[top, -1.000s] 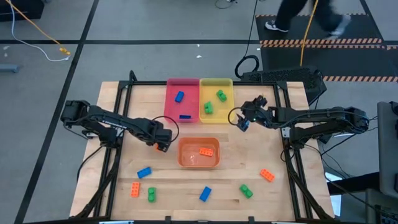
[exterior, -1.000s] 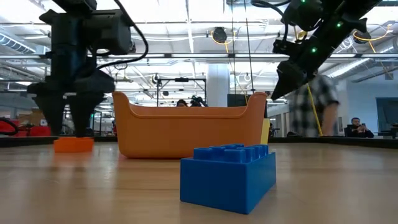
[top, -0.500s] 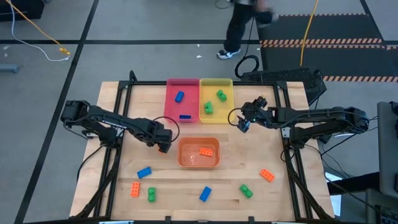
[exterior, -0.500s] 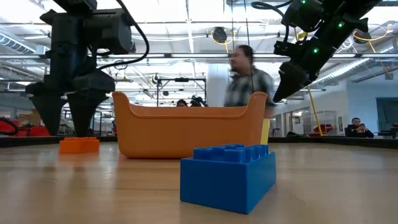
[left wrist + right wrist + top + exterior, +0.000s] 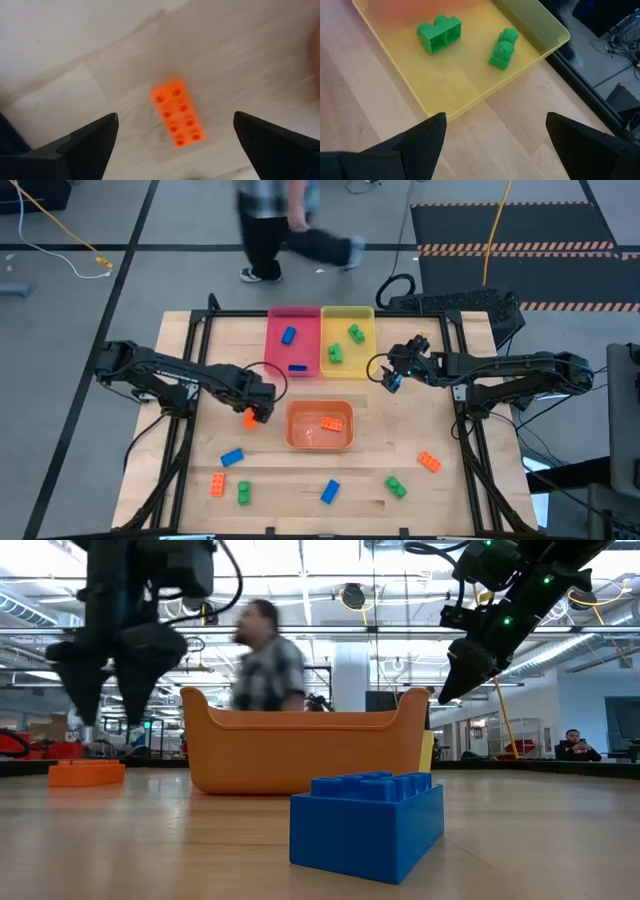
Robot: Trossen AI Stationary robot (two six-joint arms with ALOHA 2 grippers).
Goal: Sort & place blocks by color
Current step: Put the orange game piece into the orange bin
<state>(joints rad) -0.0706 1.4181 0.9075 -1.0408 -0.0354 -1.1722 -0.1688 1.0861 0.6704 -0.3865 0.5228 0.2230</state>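
An orange brick (image 5: pixel 177 115) lies flat, studs up, on the bare wood just left of the orange tray (image 5: pixel 320 406). My left gripper (image 5: pixel 108 712) hangs open straight above it, fingers pointing down and clear of it. Near the yellow tray (image 5: pixel 445 80) my right gripper (image 5: pixel 495 120) is raised and open, holding nothing. That tray holds two green bricks (image 5: pixel 439 34). The pink tray (image 5: pixel 270 340) holds two blue bricks, and the orange tray holds one orange brick (image 5: pixel 331 423).
Along the near part of the table lie loose bricks: blue (image 5: pixel 232 457), orange (image 5: pixel 217 486), green (image 5: pixel 243 493), blue (image 5: pixel 330 492), green (image 5: pixel 396 486), orange (image 5: pixel 429 462). A person walks past beyond the far edge.
My left gripper has risen straight up off the orange brick, which stays on the table beside the orange tray and now shows clear of the fingers. A person has crossed behind the table from right to left.
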